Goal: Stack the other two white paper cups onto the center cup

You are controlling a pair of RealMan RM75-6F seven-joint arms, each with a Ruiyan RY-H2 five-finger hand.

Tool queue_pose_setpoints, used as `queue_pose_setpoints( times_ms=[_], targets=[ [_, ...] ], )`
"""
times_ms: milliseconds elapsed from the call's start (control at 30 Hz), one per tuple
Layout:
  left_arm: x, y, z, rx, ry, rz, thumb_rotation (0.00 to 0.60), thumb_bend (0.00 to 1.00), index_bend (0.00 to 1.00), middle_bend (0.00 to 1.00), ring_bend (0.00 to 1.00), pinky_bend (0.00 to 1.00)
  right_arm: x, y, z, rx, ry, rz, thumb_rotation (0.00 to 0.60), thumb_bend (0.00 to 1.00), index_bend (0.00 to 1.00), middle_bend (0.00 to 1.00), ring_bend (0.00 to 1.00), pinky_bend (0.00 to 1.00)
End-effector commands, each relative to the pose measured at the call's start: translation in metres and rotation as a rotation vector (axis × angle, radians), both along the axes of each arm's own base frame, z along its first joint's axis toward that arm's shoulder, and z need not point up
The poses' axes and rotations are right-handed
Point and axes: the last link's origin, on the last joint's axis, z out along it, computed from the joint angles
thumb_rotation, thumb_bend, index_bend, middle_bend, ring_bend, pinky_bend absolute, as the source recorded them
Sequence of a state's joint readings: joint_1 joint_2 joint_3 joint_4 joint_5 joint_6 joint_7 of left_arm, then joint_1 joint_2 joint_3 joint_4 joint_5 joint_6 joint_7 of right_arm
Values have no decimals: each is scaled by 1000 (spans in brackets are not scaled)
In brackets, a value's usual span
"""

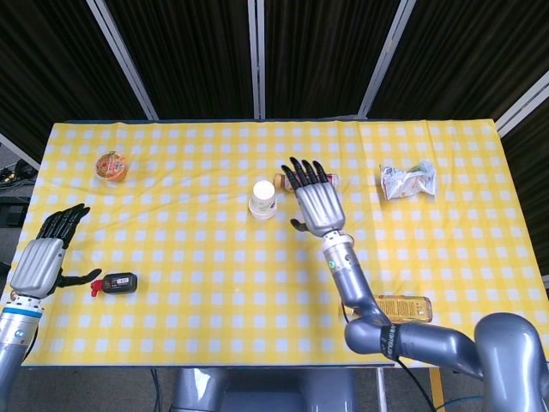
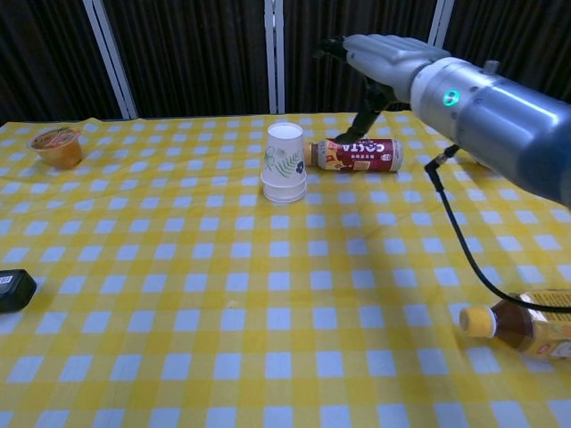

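Observation:
A stack of white paper cups (image 1: 263, 198) (image 2: 285, 164) with a green leaf print stands mouth down, near the middle of the yellow checked table (image 1: 197, 257). My right hand (image 1: 320, 202) (image 2: 388, 57) hovers to the right of the stack, above the table, fingers spread and holding nothing. My left hand (image 1: 43, 257) is at the table's left edge, fingers apart and empty, next to a small black bottle (image 1: 115, 282) (image 2: 12, 290).
A red drink bottle (image 2: 353, 153) lies on its side just right of the cups, partly hidden by my right hand in the head view. An orange jelly cup (image 1: 111, 165) sits far left. A crumpled wrapper (image 1: 408, 180) lies far right. A tea bottle (image 2: 525, 325) lies near the front right edge.

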State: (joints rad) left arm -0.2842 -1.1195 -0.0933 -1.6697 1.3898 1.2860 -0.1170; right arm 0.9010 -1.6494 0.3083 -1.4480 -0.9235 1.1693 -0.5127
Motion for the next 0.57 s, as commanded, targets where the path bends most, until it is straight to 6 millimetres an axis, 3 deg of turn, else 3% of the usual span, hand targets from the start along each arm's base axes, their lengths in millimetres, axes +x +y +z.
queue_pose_setpoints(
  times_ms=[33, 200, 300, 400, 567],
  targets=[
    [0, 1, -1, 12, 13, -4, 600, 170, 0, 0, 0, 0, -61, 30, 29, -11, -17, -46, 600, 59, 25, 0, 0, 0],
    [-1, 0, -8, 10, 63, -15, 600, 165, 0, 0, 0, 0, -137, 75, 58, -50, -12, -109, 600, 22, 0, 0, 0, 0],
    [-1, -2, -14, 0, 102, -24, 600, 161, 0, 0, 0, 0, -170, 96, 70, -62, -24, -155, 600, 20, 0, 0, 0, 0],
    [-3, -7, -19, -6, 138, -28, 600, 160, 0, 0, 0, 0, -197, 117, 85, -94, -31, -189, 600, 20, 0, 0, 0, 0],
    [-8, -19, -25, 3, 158, -16, 600, 160, 0, 0, 0, 0, -224, 145, 101, -136, -2, -204, 600, 20, 0, 0, 0, 0]
  ],
)
